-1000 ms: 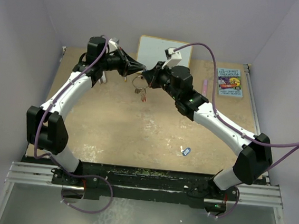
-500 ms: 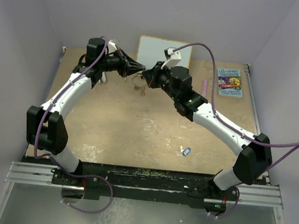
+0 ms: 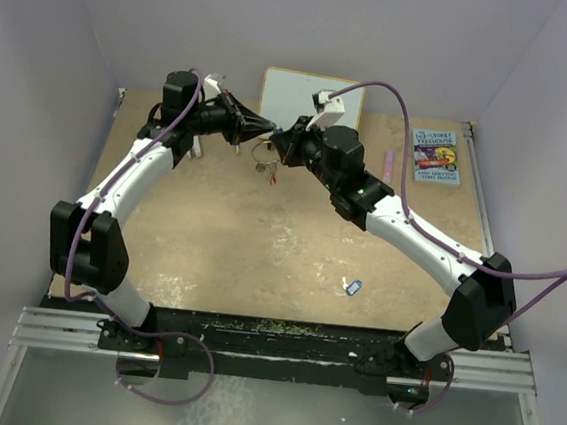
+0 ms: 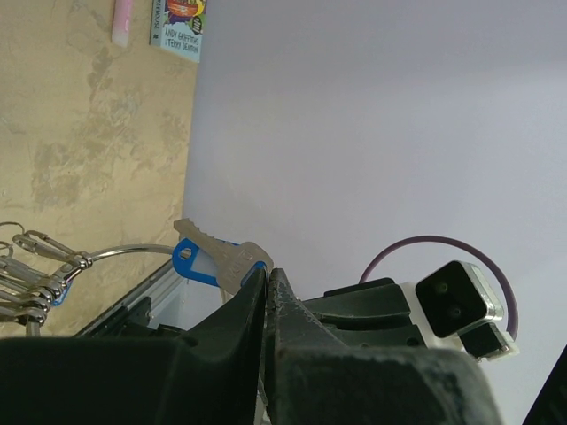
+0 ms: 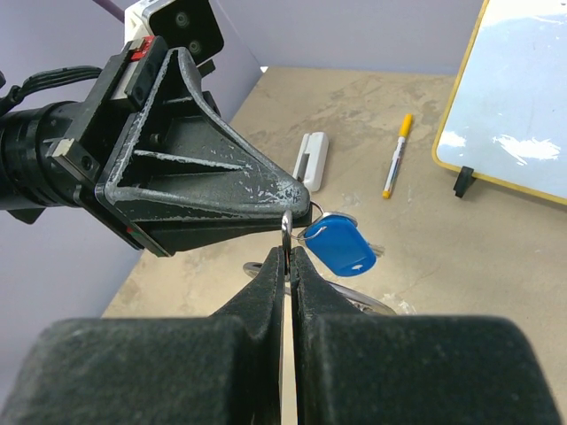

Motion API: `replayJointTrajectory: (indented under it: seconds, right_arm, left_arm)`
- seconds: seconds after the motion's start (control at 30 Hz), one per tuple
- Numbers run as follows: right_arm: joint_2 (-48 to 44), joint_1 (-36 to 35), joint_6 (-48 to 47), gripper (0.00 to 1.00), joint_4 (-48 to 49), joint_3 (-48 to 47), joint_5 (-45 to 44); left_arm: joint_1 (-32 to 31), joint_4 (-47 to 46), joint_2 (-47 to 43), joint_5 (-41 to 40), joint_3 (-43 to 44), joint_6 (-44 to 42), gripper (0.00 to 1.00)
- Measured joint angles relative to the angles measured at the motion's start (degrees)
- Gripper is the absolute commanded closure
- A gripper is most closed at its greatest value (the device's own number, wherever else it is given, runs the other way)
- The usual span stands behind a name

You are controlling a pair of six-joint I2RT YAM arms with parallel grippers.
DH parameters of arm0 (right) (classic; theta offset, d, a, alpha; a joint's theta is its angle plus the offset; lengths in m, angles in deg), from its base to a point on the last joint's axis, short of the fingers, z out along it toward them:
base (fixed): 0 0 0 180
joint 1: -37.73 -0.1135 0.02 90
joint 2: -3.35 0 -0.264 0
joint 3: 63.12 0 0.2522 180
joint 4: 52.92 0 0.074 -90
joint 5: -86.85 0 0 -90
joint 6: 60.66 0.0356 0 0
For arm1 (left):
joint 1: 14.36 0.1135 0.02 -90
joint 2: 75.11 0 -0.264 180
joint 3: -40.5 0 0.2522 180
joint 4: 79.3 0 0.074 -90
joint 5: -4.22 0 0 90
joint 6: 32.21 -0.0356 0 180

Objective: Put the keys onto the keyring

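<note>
- Blue paperback book (image 4: 181, 21), 2 o'clock: "ANDY GRIFFITHS, TERRY DENTON".
- Left gripper (image 4: 266, 276) jaws clamped on one blue-headed silver key (image 4: 221, 258).
- Right gripper (image 5: 288, 255) jaws pinching thin silver wire keyring (image 5: 285, 223).
- One loose blue-tagged key (image 3: 351, 286), 4 o'clock.

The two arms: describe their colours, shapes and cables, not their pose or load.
Both the left arm and right arm have white curved links with bulky black joints. A purple cable loops along each. The left gripper is black, wedge-shaped, with scuffed whitish edges; the right gripper is black too.
</note>
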Motion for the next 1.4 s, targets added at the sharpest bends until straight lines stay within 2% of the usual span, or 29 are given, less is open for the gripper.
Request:
replayJointTrajectory:
  seconds: [1.4]
  right_arm:
    - [-0.33, 0.07, -1.51, 1.0, -0.02, 0.11, -2.93]
  left_arm:
    - [0.07, -4.17, -0.22, 1.03, -1.7, 2.45, 0.96]
